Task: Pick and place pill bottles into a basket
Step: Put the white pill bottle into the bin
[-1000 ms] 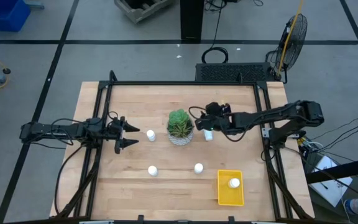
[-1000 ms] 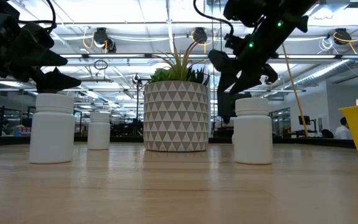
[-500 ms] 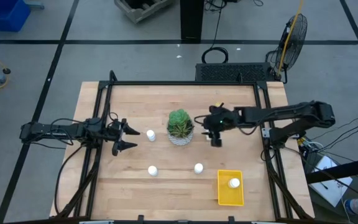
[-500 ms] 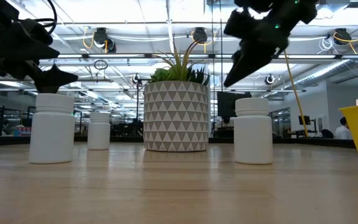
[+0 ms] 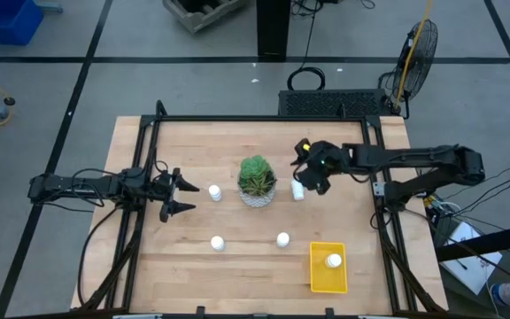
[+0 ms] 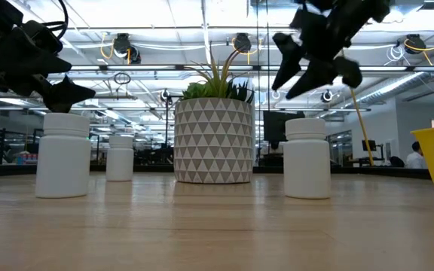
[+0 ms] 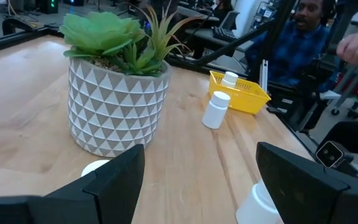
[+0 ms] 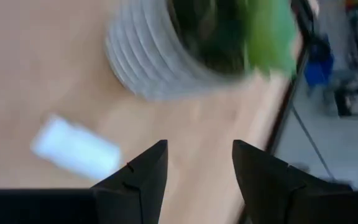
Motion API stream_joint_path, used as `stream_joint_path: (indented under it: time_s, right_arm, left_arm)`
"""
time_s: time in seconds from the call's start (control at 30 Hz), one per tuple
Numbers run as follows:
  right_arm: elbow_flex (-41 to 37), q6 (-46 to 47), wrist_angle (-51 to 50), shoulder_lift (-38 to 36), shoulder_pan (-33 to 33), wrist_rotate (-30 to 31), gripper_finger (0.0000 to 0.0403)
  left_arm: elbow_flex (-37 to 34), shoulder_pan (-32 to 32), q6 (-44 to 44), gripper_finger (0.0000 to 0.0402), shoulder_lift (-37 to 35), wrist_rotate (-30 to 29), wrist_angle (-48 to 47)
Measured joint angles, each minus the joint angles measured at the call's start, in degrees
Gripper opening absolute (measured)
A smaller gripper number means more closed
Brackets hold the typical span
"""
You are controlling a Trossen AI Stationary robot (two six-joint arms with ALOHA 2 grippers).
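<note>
Overhead, a yellow basket (image 5: 328,268) on the wooden worktop (image 5: 193,266) holds one upright white pill bottle (image 5: 333,260), well away from both pincers. Right pincer (image 5: 311,175), fingers parted and empty, hovers just beside a bottle lying on its side next to the potted plant (image 5: 257,181). Left pincer (image 5: 177,194), spread wide and empty, faces another upright bottle (image 5: 214,191).

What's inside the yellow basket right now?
One pill bottle stands in the basket, toward its far end; the rest of its floor shows bare yellow from above. In the low view the basket's wall hides the inside.
</note>
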Motion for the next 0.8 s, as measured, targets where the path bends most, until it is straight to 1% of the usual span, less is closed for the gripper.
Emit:
stream_joint_path:
  time_s: [0.1,0.17,0.23,0.3,0.33,0.53,0.7,0.8]
  right_arm:
    - [-0.02,-4.90,-3.55,0.08,-2.49,1.42,0.0173]
    - [-0.02,-9.75,-4.88,0.05,-3.08,5.20,0.0173]
    - [-0.04,-15.01,-6.60,0.07,-3.06,10.44,0.0173]
    - [-0.04,-18.36,-6.45,0.06,-2.96,12.99,0.0173]
    - [-0.04,-19.40,-6.54,0.04,-2.93,13.27,0.0173]
    - [-0.04,-20.21,-7.56,0.05,-1.90,12.97,0.0173]
    - [-0.04,-20.51,-10.04,0.05,-1.81,6.99,0.0173]
    - [-0.04,-21.85,-11.65,0.06,-2.02,5.58,0.0173]
  left_arm:
    - [0.00,0.00,-0.01,0.0310,0.00,-0.46,-0.04]
    - [0.00,0.00,-0.17,0.0310,0.00,-0.46,-0.04]
    - [0.00,0.00,-0.29,0.0310,0.00,-0.50,-0.04]
    - [0.00,0.00,-0.30,0.0310,-0.01,-0.67,-0.08]
    - [0.00,0.00,-0.31,0.0310,-0.01,-0.70,-0.08]
    - [0.00,0.00,2.14,0.0310,0.00,-1.50,-0.18]
    - [0.00,0.00,3.46,0.0310,0.00,-1.51,-0.20]
    - [0.00,0.00,3.45,0.0310,-0.01,-1.51,-0.20]
